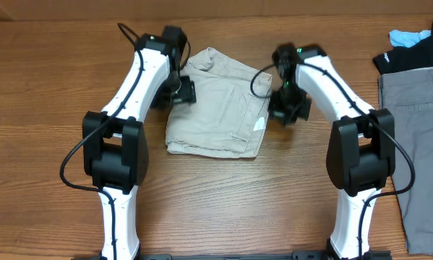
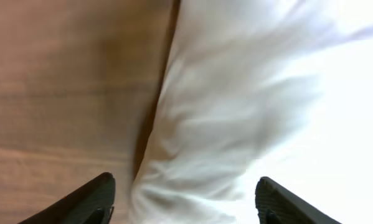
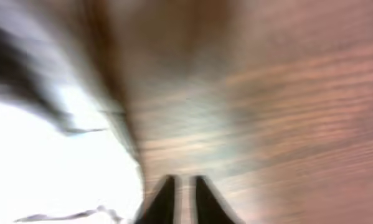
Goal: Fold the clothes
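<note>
The clothes (image 1: pixel 216 101), pale beige shorts, lie folded into a rough rectangle at the table's middle, with a small white label near their right edge. My left gripper (image 1: pixel 181 92) is at their left edge and stands open. In the left wrist view the fabric's edge (image 2: pixel 236 93) runs between the wide-apart fingertips of the left gripper (image 2: pixel 186 199), which do not press on it. My right gripper (image 1: pixel 287 107) hangs just off the right edge of the shorts. The right wrist view is blurred; the right gripper (image 3: pixel 185 193) is over bare wood, its fingers nearly together and empty, with the shorts (image 3: pixel 49 162) to its left.
A grey garment (image 1: pixel 418 144) lies spread along the table's right side. Behind it at the back right are a black garment (image 1: pixel 404 58) and a light blue cloth (image 1: pixel 408 35). Both arm bases stand at the front edge.
</note>
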Tool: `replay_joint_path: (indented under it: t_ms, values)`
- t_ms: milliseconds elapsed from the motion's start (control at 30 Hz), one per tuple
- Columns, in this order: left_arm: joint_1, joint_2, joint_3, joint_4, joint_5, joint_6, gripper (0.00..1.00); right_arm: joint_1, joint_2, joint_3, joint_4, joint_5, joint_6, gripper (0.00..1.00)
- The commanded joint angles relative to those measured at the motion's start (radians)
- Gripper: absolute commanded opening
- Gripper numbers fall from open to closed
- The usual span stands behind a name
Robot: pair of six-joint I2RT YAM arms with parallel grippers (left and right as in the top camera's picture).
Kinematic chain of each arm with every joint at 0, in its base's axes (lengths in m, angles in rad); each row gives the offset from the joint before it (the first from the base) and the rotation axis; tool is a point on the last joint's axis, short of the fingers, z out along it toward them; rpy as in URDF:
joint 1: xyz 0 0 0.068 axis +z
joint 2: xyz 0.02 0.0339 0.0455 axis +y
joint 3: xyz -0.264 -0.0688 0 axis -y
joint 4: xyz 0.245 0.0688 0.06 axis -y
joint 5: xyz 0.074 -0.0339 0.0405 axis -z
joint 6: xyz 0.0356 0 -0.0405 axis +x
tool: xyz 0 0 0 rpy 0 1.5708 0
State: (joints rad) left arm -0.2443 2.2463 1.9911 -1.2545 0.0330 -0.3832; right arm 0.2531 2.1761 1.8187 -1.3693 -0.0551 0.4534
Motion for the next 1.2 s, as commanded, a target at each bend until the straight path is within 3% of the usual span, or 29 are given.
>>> replay_joint_path:
  t_ms: [0,67,200,333,433,567,667,1000,1167]
  values:
    - [-0.015,-0.037,0.084,0.030,0.046,0.046,0.64,0.002,-0.011,0.068,0.032,-0.111,-0.068,0.40]
    - [-0.026,-0.036,0.085,0.069,0.085,0.047,0.44,0.002,-0.011,0.067,0.066,-0.140,-0.068,0.53]
    - [-0.047,-0.010,0.058,0.153,0.107,0.047,0.23,0.005,-0.010,0.054,0.101,-0.185,-0.068,0.55]
    - [-0.053,0.052,0.053,0.214,0.145,0.047,0.12,0.022,-0.008,0.050,0.100,-0.260,-0.069,0.24]
    - [-0.053,0.102,0.053,0.245,0.185,0.050,0.05,0.056,-0.008,0.045,0.093,-0.289,-0.089,0.15]
    - [-0.050,0.155,0.053,0.258,0.204,0.051,0.04,0.121,-0.008,0.017,0.098,-0.304,-0.081,0.07]
    - [-0.050,0.187,0.053,0.257,0.204,0.051,0.04,0.156,-0.008,-0.035,0.121,-0.280,0.005,0.04]
    - [-0.026,0.219,0.053,0.266,0.123,0.030,0.07,0.171,-0.008,-0.286,0.258,-0.298,0.053,0.04]
    - [0.020,0.219,0.053,0.262,0.072,0.020,0.13,0.139,-0.008,-0.362,0.262,-0.265,0.053,0.04]
